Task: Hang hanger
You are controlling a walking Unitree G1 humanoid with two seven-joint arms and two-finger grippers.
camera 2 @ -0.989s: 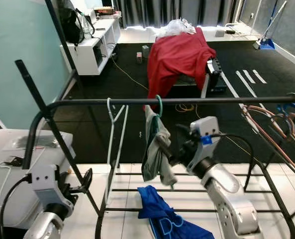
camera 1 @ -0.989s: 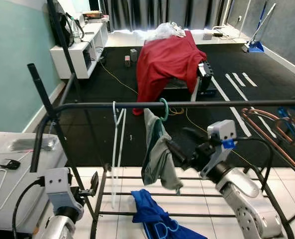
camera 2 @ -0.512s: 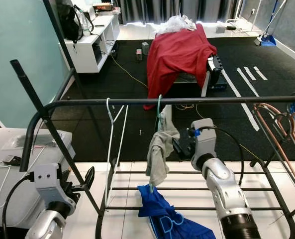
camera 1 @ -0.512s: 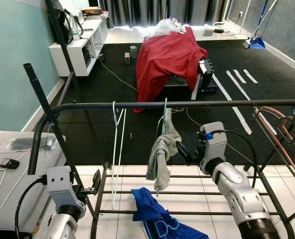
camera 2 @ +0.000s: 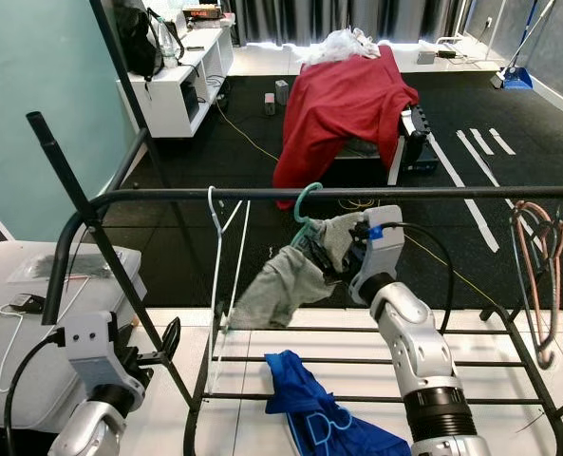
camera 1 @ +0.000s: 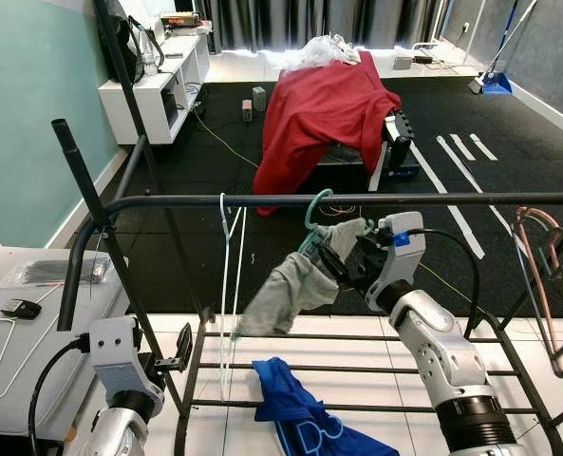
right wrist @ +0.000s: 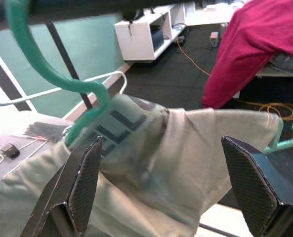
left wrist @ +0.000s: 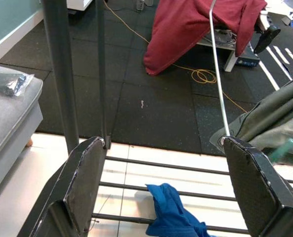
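A green hanger (camera 1: 311,211) hooks over the black rail (camera 1: 186,202) of the clothes rack. A grey garment (camera 1: 290,290) hangs on it, swung out tilted toward my left. My right gripper (camera 1: 343,258) is just under the rail at the hanger's shoulder, open, with the garment (right wrist: 186,143) lying between its spread fingers. The green hook (right wrist: 42,69) curves over the rail close ahead of it. A bare white hanger (camera 1: 226,275) hangs further left on the rail. My left gripper (camera 1: 178,347) is low by the rack's left leg, open and holding nothing.
Copper and blue hangers (camera 1: 539,256) hang at the rail's right end. A blue garment (camera 1: 295,413) lies on the rack's lower bars. A grey seat (camera 1: 25,313) is at my left. Beyond the rack are a red-draped bench (camera 1: 324,109) and a white shelf (camera 1: 153,90).
The grey garment, hanging straight down half a second ago, has swung up and to the left. My right gripper has moved to the hanger's shoulder under the rail. The left arm is still.
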